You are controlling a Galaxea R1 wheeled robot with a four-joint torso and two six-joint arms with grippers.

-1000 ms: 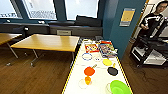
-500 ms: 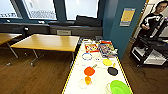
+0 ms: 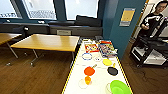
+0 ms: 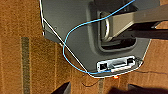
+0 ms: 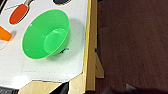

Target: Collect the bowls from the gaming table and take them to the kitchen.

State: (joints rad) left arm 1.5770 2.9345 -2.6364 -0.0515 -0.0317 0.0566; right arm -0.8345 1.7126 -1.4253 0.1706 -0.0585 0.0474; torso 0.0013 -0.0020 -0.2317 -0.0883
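The gaming table (image 3: 75, 75) runs away from me, white-topped with a yellow-and-black edge. At its near end stands the lime green bowl (image 3: 120, 87), upright and close to the right edge. The small orange bowl (image 3: 87, 80) sits to its left on a drawn circle. In the right wrist view the green bowl (image 5: 46, 33) lies below my right gripper (image 5: 96, 90), close to the table's edge (image 5: 86, 50), with a slice of the orange bowl (image 5: 4, 33) beside it. My right gripper is open and empty. My left gripper (image 4: 100, 90) is open over the wood floor, beside my own grey base.
Also on the table are an orange round piece with a handle (image 3: 89, 71), a black one (image 3: 112, 71), a yellow disc (image 3: 107, 62), a blue ring (image 3: 87, 56) and game boxes (image 3: 100, 47). Wood-topped tables (image 3: 47, 42) stand left. A person (image 3: 153, 18) with a cart (image 3: 150, 51) is at right.
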